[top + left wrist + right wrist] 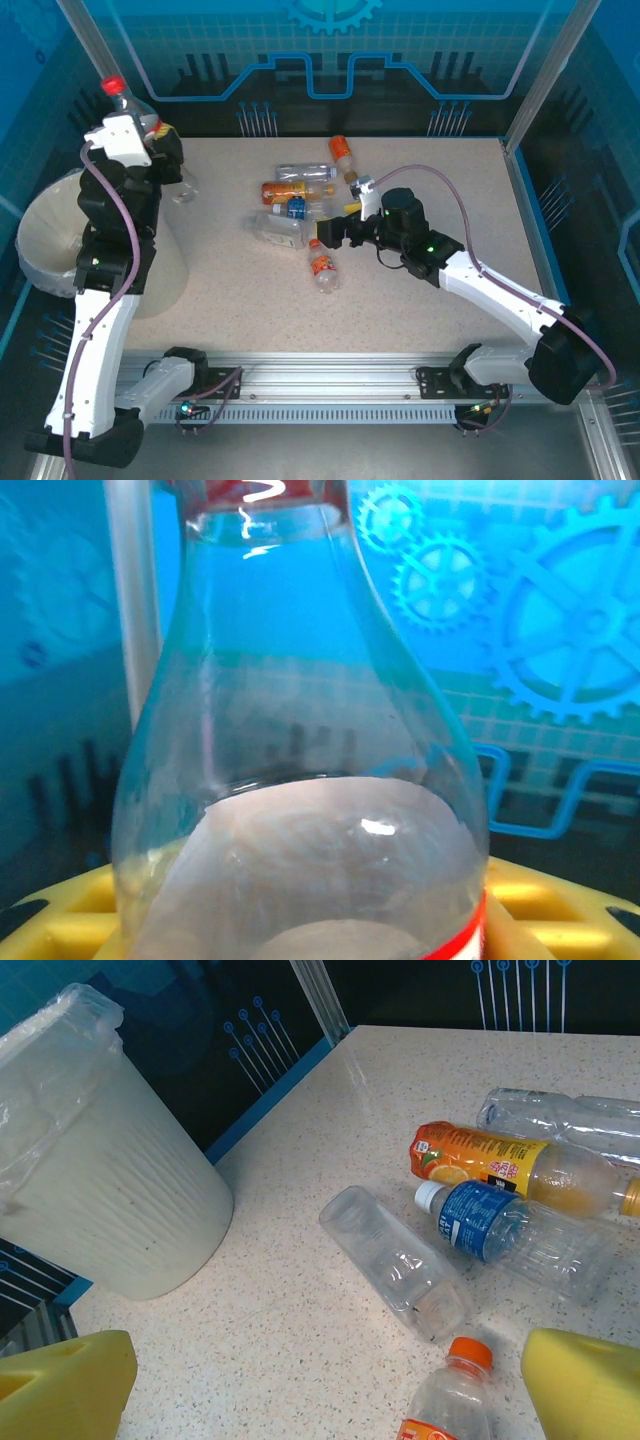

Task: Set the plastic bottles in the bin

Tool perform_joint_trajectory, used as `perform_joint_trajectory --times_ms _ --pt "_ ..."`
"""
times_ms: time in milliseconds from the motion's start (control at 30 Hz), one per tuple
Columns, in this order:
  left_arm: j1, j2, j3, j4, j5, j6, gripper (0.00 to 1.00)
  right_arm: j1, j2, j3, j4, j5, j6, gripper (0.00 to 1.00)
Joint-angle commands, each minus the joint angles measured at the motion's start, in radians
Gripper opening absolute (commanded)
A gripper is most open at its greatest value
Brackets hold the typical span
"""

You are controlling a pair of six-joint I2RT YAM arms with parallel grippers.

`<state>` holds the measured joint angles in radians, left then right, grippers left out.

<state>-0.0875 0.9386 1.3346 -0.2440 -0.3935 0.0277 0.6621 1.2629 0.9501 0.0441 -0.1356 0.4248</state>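
**Bottle (127, 103) held just beyond the bin (40, 240)**

The left fingers (545, 895) pinch a red-capped bottle, cap up, at the far left. The bin stands lower, nearer and a little left of it. The right fingers (585, 1380) are spread above the bottles (480, 1225) lying mid-surface.

A clear plastic bottle (300, 730) with rounded shoulders fills most of the view, neck towards the top, where the edge of its red cap (300, 488) shows. A red label band (468, 938) sits low on the right. The left gripper (310, 935) clasps it, with yellow fingers (565, 895) on either side. Behind are a blue gear-patterned panel (560, 610) and a pale upright post (130, 600).
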Motion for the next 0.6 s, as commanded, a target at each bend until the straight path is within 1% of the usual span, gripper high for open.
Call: perform_joint_trajectory --times_ms 0,33,133,200,300,400,467,567 --pt "0.054 0.006 0.019 0.097 -0.168 0.172 0.53 0.008 0.001 0.036 0.001 -0.001 -0.012 1.0" --pt "0.083 0.009 0.014 0.11 -0.188 0.194 0.53 0.008 -0.001 0.041 -0.009 0.004 -0.016 1.0" --pt "0.186 0.007 -0.005 0.108 -0.167 0.2 0.53 0.008 -0.003 0.055 -0.04 0.012 -0.039 1.0" --pt "0.248 0.005 -0.019 0.092 -0.145 0.18 0.53 0.008 -0.001 0.062 -0.046 0.016 -0.047 1.0" --pt "0.35 0.006 -0.06 0.088 -0.109 0.109 0.53 0.008 0.004 0.071 -0.045 0.013 -0.049 1.0" --pt "0.454 0.015 -0.115 0.122 -0.018 0.05 0.53 0.008 0.012 0.092 -0.05 0.007 -0.047 1.0" --pt "0.516 0.025 -0.169 0.182 0.076 0.043 0.53 0.008 0.01 0.11 -0.06 0.005 -0.052 1.0" --pt "0.596 0.054 -0.244 0.284 0.188 0.052 0.54 0.008 -0.001 0.115 -0.07 0.015 -0.068 1.0"
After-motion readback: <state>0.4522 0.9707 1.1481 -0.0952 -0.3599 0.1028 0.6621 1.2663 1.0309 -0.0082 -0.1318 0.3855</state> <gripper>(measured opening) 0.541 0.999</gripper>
